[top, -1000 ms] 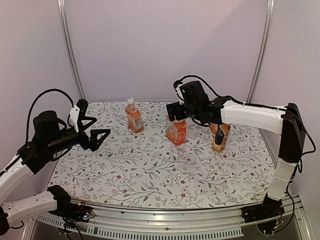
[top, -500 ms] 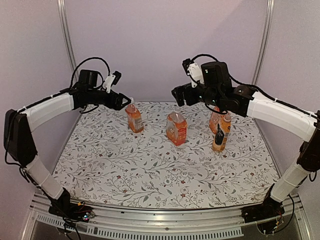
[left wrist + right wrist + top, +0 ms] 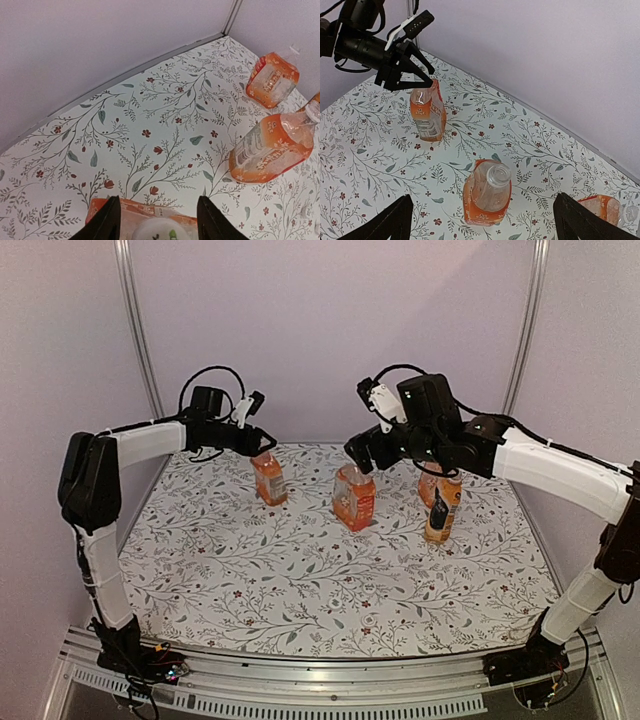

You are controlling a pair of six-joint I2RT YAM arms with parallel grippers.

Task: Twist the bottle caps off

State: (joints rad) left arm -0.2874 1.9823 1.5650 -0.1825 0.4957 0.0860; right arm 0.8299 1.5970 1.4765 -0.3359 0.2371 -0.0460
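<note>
Swing done — my left tool [image 3: 262, 446] now straddles the cap [image 3: 155, 232] of the bottle [image 3: 269, 480] toward the tabletop's [image 3: 300, 570] far-left corner, jaws narrowing, not clamped; right tool [image 3: 484, 196] gapes empty.

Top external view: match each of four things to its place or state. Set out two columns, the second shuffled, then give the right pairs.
Column one
1. left gripper
2. right gripper
3. black-labelled bottle
4. middle bottle

Column two
A. at the right of the table, beside another bottle
B. wide open, holding nothing
C. fingers either side of the cap of the leftmost bottle
D. below the right gripper

Pairs: 1-C, 2-B, 3-A, 4-D
</note>
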